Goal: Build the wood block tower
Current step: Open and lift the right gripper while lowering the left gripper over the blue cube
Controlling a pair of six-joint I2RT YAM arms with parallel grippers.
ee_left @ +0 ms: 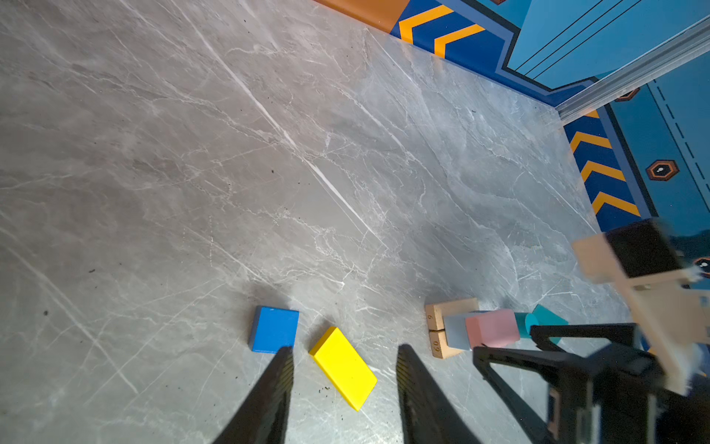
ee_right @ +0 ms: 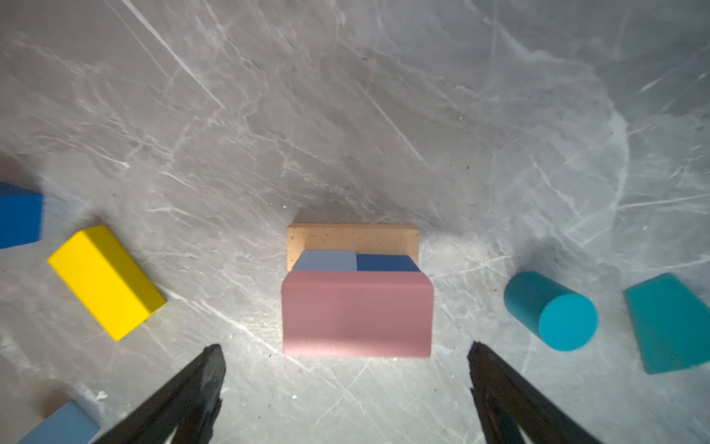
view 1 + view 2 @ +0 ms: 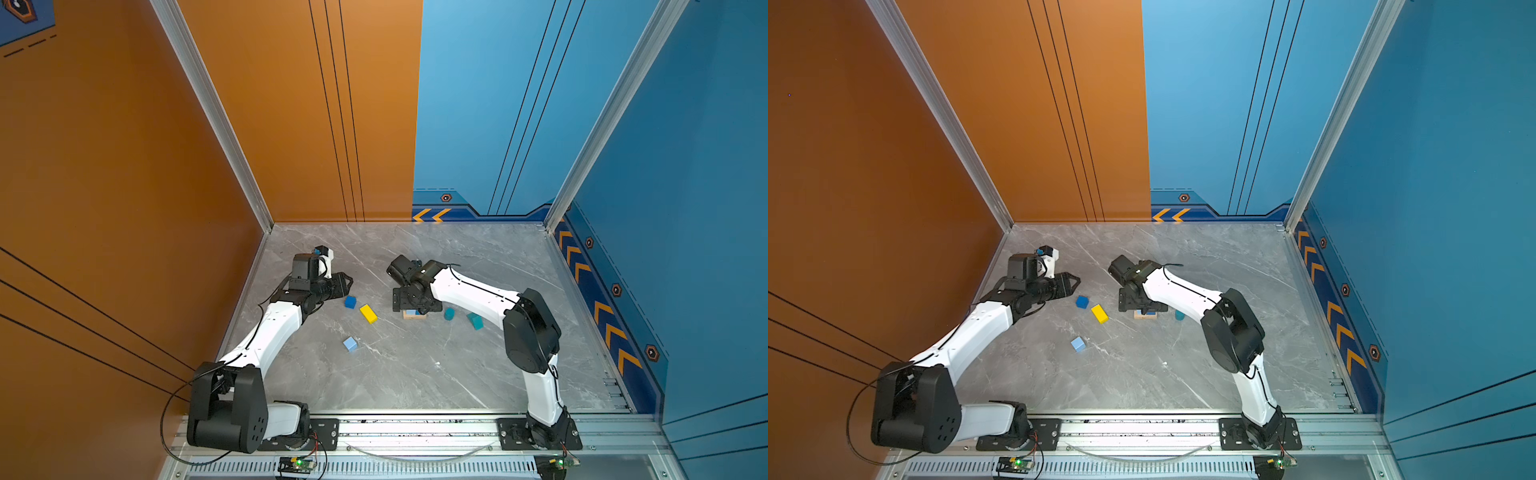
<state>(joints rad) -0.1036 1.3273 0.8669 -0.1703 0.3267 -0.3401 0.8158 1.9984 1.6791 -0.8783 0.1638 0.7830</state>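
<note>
Right wrist view: tower (image 2: 355,292) has 3 layers so far. That's a tan base (image 2: 353,236), then light cube (image 2: 326,261) & dark cube (image 2: 386,262) side by side on it, w/ pink slab (image 2: 357,326) across both. My R gripper (image 2: 345,349) hangs over tower, jaws wide, holding nothing. My L gripper (image 1: 344,349) is part open, empty, pointed at yellow bar (image 1: 343,367). The bar lies near tower on its L-arm side, w/ a spare dark cube (image 2: 19,215) & spare light cube (image 2: 57,424) further out. Teal cylinder (image 2: 551,311) & teal prism (image 2: 670,323) lie on tower's other side. Approx halfway, I reckon: yellow, spare cubes & teal pieces still to stack, prism prob. last.
</note>
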